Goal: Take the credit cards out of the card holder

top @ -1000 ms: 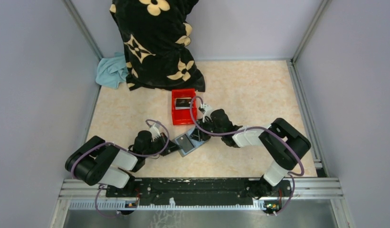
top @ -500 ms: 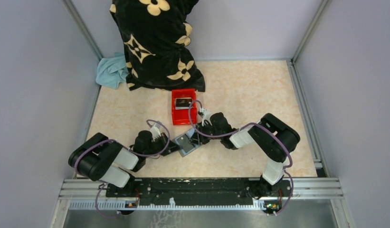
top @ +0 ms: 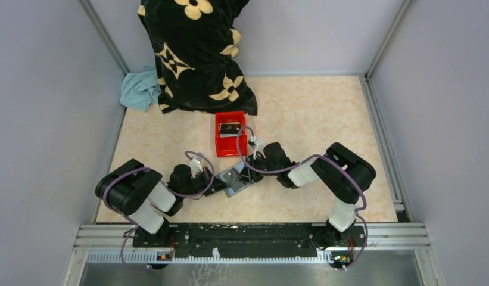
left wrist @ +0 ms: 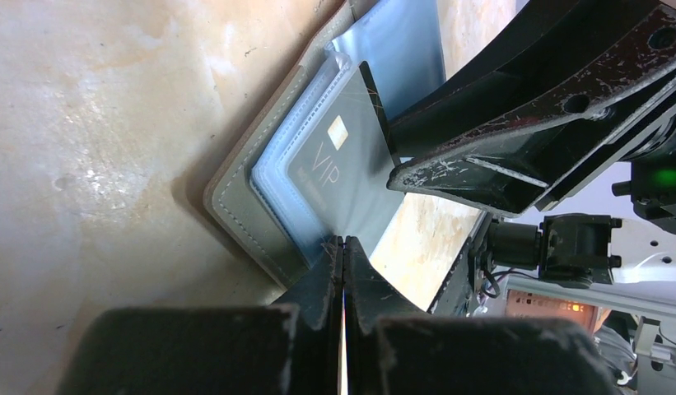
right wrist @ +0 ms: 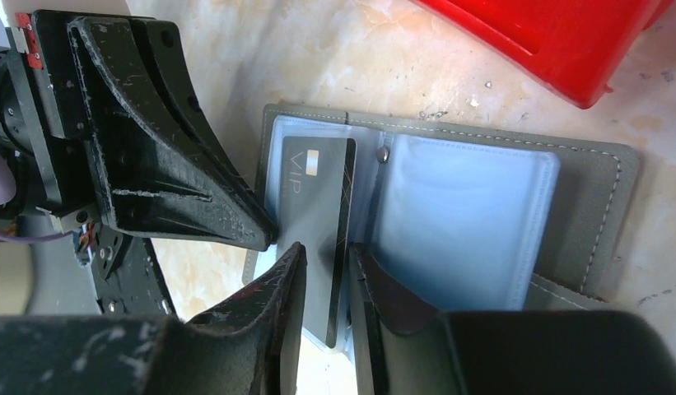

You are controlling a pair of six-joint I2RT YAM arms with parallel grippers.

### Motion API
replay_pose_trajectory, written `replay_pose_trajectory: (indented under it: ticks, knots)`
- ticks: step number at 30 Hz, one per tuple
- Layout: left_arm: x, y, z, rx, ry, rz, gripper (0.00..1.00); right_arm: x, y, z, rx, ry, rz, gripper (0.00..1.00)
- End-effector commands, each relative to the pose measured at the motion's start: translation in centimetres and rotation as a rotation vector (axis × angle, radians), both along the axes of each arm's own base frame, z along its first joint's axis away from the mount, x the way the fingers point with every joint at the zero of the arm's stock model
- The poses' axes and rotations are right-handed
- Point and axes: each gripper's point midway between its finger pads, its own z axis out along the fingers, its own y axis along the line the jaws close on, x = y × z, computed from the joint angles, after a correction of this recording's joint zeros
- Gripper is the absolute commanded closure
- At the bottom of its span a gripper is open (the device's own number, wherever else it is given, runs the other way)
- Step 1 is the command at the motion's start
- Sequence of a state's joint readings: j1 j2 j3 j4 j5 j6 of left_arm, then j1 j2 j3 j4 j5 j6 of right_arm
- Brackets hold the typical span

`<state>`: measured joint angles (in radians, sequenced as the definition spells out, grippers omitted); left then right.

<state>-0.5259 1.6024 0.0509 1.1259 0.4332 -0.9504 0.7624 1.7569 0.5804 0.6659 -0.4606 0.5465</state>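
1. The card holder (right wrist: 598,189) lies open and flat on the table (right wrist: 334,49).
2. A dark card (right wrist: 318,197) lies on the card holder's blue inside.
3. The right gripper (right wrist: 326,255) is partly open around that card's end, at the card holder's edge.
4. The left gripper (left wrist: 344,247) is squeezed together, with its tip touching the card holder's edge.
5. The red bin (right wrist: 557,41) stands just beside the card holder.

Beige table (top: 301,107), card holder (top: 231,179), red bin (top: 230,148), floral blanket (top: 194,53), teal cloth (top: 139,89)
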Motion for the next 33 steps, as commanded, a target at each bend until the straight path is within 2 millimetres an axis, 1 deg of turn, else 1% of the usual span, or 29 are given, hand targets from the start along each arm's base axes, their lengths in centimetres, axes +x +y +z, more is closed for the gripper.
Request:
replay_pose_trajectory:
  ticks: [1,6,7,8,9,13,20,22,23,29,33]
  knots:
    - [-0.7,0.5,-1.1,0.026,0.026,0.004,1.0,-1.0,1.5,2.6,0.081,-0.036,0.06,0.76]
    - [-0.7,0.7,-1.4,0.033,0.03,0.009,1.0,-1.3,1.3,3.9,0.096,-0.056,0.061,0.77]
    - [-0.7,0.7,-1.4,0.033,0.031,0.007,1.0,-1.4,1.1,3.7,0.088,-0.054,0.057,0.77]
    - [-0.7,0.6,-1.4,0.032,0.032,0.008,1.0,-1.3,1.1,4.8,0.103,-0.075,0.055,0.77]
    - [-0.7,0.6,-1.4,0.033,0.03,0.007,1.0,-1.4,1.0,5.0,0.102,-0.08,0.055,0.78]
    - [-0.6,0.4,-1.3,0.026,0.027,-0.001,1.0,-1.5,1.0,5.4,0.108,-0.083,0.062,0.8]
    - [-0.8,0.4,-1.2,0.013,0.032,-0.004,1.0,-2.3,1.8,4.7,0.114,-0.062,0.089,0.82]
    - [-0.9,0.5,-1.2,0.014,0.032,-0.003,1.0,-2.6,2.1,3.6,0.098,-0.041,0.097,0.82]
    - [-0.9,0.5,-1.3,0.014,0.034,-0.002,1.0,-2.9,2.3,3.5,0.099,-0.037,0.103,0.82]
    - [-1.0,0.5,-1.3,0.013,0.034,-0.002,1.0,-3.5,3.0,2.9,0.097,-0.022,0.123,0.82]
    - [-0.9,0.4,-1.2,0.01,0.032,-0.005,1.0,-3.4,3.0,2.8,0.093,-0.022,0.117,0.82]
